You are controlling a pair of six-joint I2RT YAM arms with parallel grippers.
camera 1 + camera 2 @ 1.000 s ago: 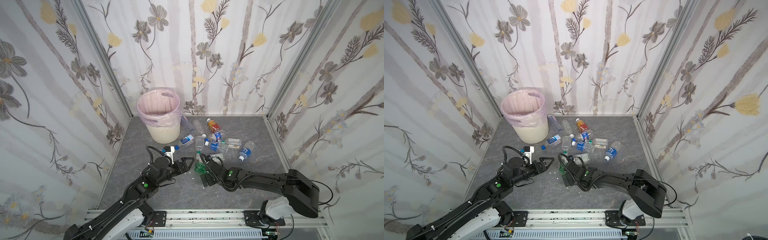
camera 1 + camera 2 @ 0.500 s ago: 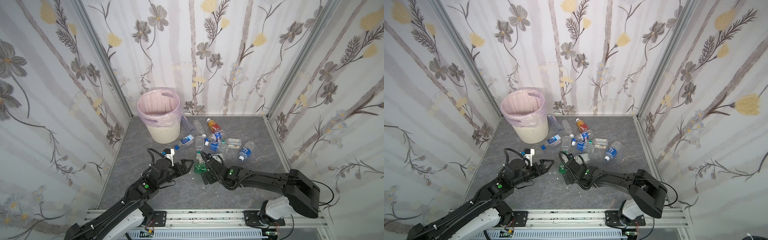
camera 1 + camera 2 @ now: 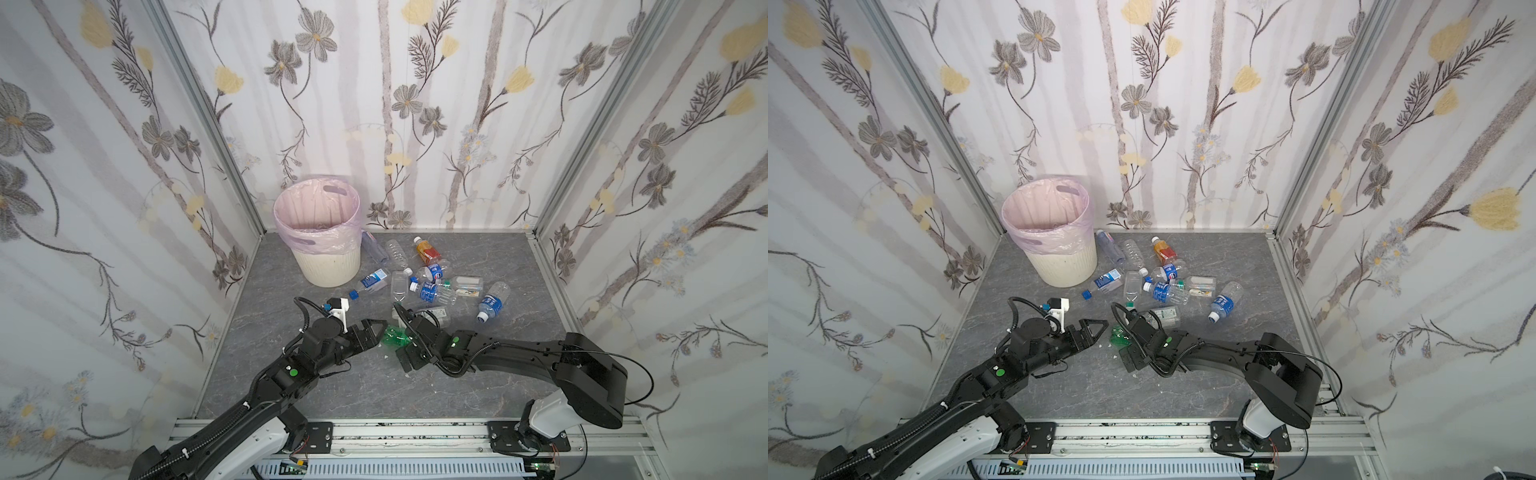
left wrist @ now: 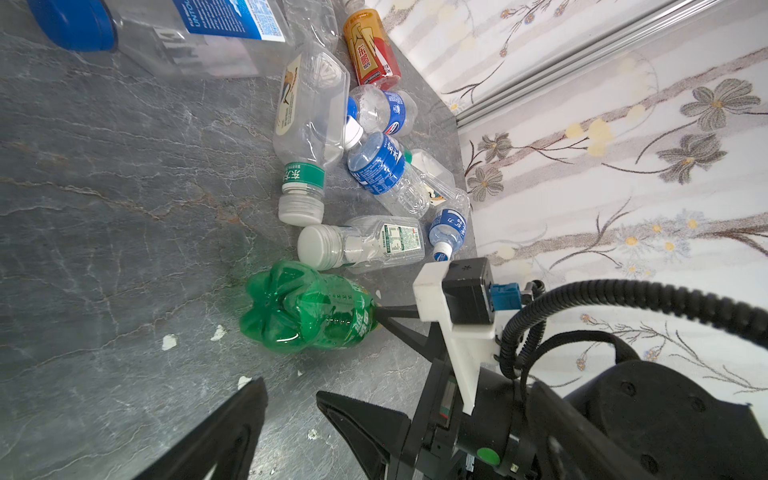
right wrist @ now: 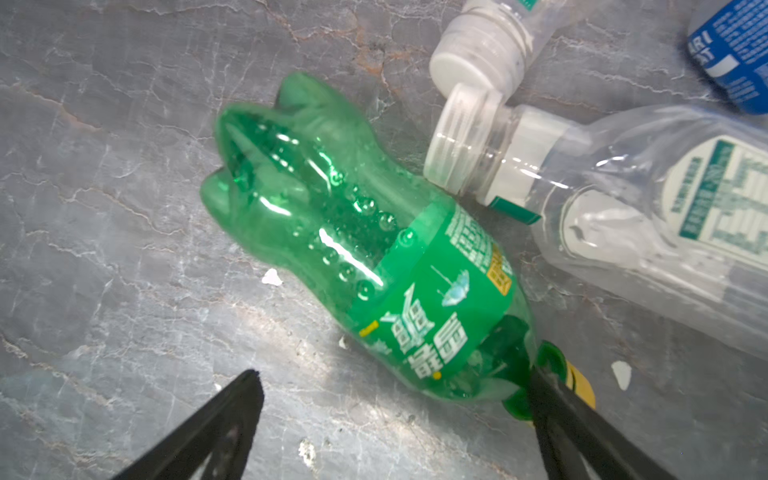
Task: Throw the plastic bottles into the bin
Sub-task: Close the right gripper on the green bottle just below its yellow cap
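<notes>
The bin, cream with a pink bag, stands at the back left. Several plastic bottles lie scattered on the grey floor to its right. A green bottle lies on its side in front of them. My right gripper is open around its neck end, one finger against the cap. My left gripper is open just left of the green bottle's base, holding nothing.
An orange-red bottle lies near the back wall, and a blue-labelled one lies furthest right. A blue-capped bottle rests beside the bin. Small white flecks dot the floor. Papered walls enclose three sides.
My left gripper has barely moved. The right gripper and the green bottle have shifted a little to the left, closer to it. Both grippers stayed open.
</notes>
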